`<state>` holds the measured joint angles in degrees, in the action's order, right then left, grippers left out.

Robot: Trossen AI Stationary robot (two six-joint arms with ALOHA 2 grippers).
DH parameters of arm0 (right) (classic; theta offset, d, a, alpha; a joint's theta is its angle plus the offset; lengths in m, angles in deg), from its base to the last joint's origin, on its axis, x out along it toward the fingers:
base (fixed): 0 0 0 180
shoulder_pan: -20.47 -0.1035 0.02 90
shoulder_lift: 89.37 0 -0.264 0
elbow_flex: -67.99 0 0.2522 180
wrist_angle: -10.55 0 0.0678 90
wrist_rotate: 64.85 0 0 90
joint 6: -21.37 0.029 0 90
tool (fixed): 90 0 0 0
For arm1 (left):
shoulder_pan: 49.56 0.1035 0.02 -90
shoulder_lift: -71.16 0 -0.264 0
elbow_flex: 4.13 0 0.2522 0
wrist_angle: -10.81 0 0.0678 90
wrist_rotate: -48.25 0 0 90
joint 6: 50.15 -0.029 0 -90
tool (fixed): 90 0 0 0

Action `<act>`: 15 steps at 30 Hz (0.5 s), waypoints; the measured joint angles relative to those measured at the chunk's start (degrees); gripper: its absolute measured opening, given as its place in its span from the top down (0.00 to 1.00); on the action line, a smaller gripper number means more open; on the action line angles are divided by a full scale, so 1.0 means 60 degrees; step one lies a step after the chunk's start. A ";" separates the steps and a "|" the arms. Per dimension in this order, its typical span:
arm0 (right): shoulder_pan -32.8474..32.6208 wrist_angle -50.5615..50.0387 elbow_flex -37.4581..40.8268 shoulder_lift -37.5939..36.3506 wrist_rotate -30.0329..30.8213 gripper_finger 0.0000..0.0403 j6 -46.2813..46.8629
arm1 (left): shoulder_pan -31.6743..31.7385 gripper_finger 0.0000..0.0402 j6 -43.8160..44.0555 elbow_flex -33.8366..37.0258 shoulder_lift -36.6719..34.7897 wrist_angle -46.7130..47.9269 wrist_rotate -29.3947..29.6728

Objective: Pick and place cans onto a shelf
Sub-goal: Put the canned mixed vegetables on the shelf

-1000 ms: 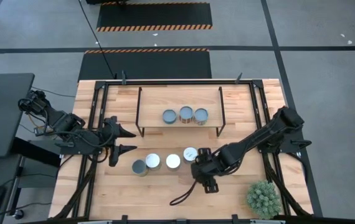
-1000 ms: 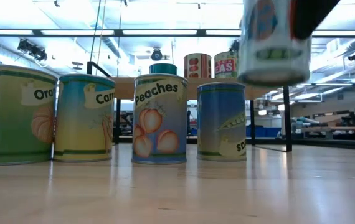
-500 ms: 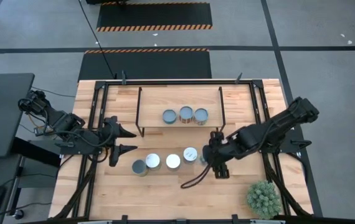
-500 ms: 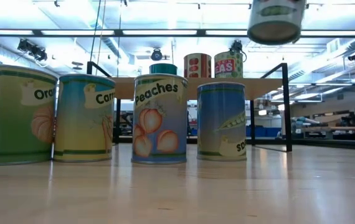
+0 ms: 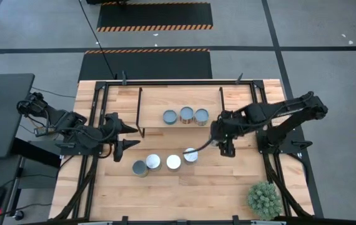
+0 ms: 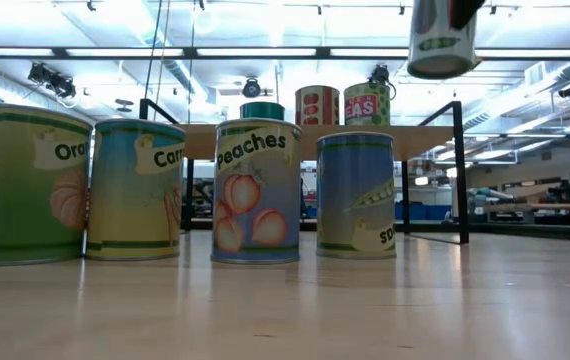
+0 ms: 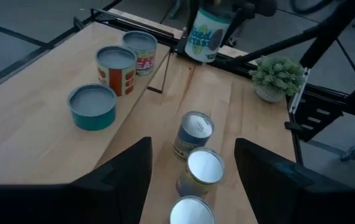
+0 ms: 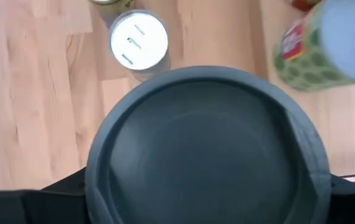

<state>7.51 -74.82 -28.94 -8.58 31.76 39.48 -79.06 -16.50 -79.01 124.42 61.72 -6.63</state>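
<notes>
Right gripper (image 5: 218, 132) clamped on can (image 7: 206, 34) — aloft beside shelf (image 5: 153, 104) right edge; left gripper (image 5: 128, 137) parted.

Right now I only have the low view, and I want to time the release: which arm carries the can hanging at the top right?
Observer: The right gripper. Its wrist view shows the held can clamped between the fingers.
Operator: Where is it relative to the shelf?
Observer: From above, it hangs near the right end of the shelf, beside the three cans standing on it.
Operator: And the other arm?
Observer: The left gripper hovers open over the table's left side, holding nothing.
</notes>
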 joint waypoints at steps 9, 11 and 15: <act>0.1492 -0.1276 -0.0811 0.0106 0.0245 0.26 -0.1838 | 0.0522 0.42 0.0015 0.0000 0.0004 -0.0068 0.0000; 0.1854 -0.1168 -0.0872 0.0098 0.0247 0.26 -0.2151 | 0.0590 0.42 0.0005 0.0002 0.0004 -0.0084 -0.0001; 0.2447 -0.1196 -0.0869 0.0109 0.0234 0.26 -0.2726 | 0.0719 0.42 -0.0044 0.0003 0.0004 -0.0095 -0.0093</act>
<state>22.19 -81.99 -34.15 -7.92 33.16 23.12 -74.74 -16.76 -79.00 124.44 61.15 -7.19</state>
